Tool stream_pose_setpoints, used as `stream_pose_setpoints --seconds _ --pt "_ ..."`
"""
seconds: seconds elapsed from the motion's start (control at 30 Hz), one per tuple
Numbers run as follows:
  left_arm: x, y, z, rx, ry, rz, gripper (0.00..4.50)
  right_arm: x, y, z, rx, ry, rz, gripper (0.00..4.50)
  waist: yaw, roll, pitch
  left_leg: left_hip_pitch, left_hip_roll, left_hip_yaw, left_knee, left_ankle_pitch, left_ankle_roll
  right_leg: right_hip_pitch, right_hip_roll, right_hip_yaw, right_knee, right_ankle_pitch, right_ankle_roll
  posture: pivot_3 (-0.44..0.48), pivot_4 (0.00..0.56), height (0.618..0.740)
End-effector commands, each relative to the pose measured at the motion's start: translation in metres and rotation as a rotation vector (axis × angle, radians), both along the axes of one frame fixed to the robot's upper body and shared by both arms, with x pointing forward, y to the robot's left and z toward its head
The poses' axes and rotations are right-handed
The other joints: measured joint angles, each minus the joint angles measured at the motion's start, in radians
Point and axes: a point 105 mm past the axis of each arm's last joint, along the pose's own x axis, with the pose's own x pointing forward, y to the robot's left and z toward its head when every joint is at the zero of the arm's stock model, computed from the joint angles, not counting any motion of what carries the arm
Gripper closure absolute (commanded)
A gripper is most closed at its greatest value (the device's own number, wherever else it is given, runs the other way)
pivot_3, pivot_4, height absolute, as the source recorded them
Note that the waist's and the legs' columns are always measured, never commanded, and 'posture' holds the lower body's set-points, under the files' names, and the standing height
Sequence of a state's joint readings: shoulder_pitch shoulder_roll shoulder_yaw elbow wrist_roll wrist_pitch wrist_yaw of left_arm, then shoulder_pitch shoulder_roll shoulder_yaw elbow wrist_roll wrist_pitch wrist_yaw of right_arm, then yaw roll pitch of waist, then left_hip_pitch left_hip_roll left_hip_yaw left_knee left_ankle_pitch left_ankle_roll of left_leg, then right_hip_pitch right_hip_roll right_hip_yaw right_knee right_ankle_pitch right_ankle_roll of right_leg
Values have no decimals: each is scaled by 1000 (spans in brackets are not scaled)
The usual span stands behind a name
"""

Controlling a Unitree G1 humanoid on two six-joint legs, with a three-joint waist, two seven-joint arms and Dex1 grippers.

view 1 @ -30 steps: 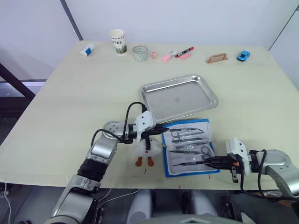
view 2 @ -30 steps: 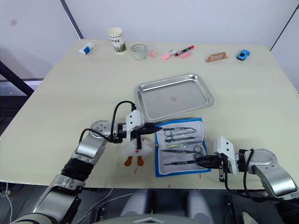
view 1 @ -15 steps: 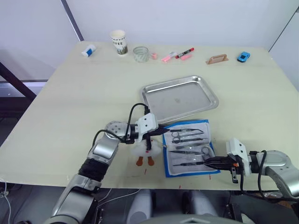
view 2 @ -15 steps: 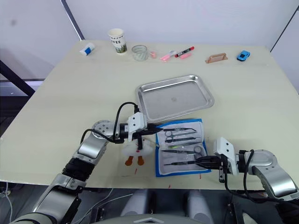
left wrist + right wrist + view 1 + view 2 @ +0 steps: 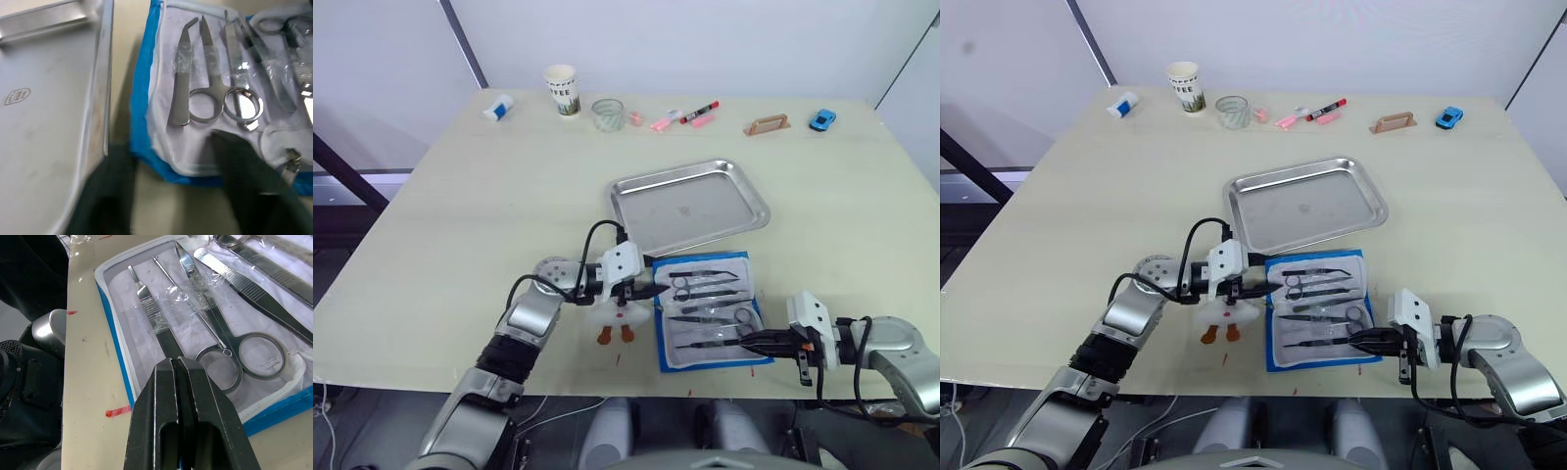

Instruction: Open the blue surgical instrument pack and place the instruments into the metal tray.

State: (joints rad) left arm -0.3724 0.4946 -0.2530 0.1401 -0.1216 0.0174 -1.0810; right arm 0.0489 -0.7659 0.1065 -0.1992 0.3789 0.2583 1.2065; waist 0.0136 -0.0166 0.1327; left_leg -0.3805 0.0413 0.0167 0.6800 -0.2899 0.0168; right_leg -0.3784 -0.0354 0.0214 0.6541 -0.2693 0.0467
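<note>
Thin silvery metal instruments [image 5: 707,300]: rigid, light, slippery; lift by ring handles.
Left claw [image 5: 171,196]: fingers apart, empty.
Right claw [image 5: 177,382]: fingers together, nothing visibly between them.

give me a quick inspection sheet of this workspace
surface: pale wooden table, red marks near its front edge.
job's things: blue pack open flat, instruments in it; metal tray beside it, bare.
clutter: white plush toy beside the pack; paper cup, glass, markers, toy car along the far edge.
end effectors: left end effector open at the pack's left edge; right end effector shut, empty, above a flat instrument's handle.
cables: black leads on both wrists.
surroundings: white wall.
</note>
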Motion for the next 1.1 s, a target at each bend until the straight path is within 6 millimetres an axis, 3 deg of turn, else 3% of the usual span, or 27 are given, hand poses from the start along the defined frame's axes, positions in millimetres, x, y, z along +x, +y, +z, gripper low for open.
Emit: stream_pose_setpoints --seconds 0.03,0.3,0.63,0.77,0.93,0.97,1.03,1.1 --pt "-11 6 7 -34 38 -20 1224 -1 1 -2 -14 6 8 4500 0 0 0 0 0 0 0 0 0 0 0 0 0 0 0 0 150 740" --pt "-29 18 16 -117 113 -28 1224 3 2 -2 -14 -6 15 4500 -2 0 0 0 0 0 -1 0 0 0 0 0 0 0 0 0 150 740" --pt "-49 54 33 -210 187 16 1224 5 4 4 19 -38 15 4500 -1 0 2 1 1 0 -2 0 0 -1 0 0 0 0 0 0 150 740" --pt "-61 62 42 -266 222 2 86 5 8 11 63 -31 22 4500 1 1 3 0 1 1 -2 0 0 -1 -1 0 -1 0 0 0 150 740" --pt "-71 60 50 -285 233 -33 86 8 8 25 99 -27 26 4500 0 2 4 0 1 1 -2 0 0 -1 -1 0 -1 0 0 0 150 740" --pt "-73 58 52 -288 233 -46 0 10 8 28 106 -41 23 3866 1 2 4 0 1 1 -2 0 0 -1 -1 0 -1 0 0 0 150 740" --pt "-76 55 55 -292 242 -68 0 10 9 33 119 -49 29 3161 1 2 4 0 1 1 -2 0 0 -1 -1 0 -1 0 0 0 150 740" --pt "-78 54 56 -293 249 -77 0 9 10 38 135 -52 34 2106 1 2 5 0 1 0 -2 0 0 -1 -1 0 -1 0 0 0 150 740"
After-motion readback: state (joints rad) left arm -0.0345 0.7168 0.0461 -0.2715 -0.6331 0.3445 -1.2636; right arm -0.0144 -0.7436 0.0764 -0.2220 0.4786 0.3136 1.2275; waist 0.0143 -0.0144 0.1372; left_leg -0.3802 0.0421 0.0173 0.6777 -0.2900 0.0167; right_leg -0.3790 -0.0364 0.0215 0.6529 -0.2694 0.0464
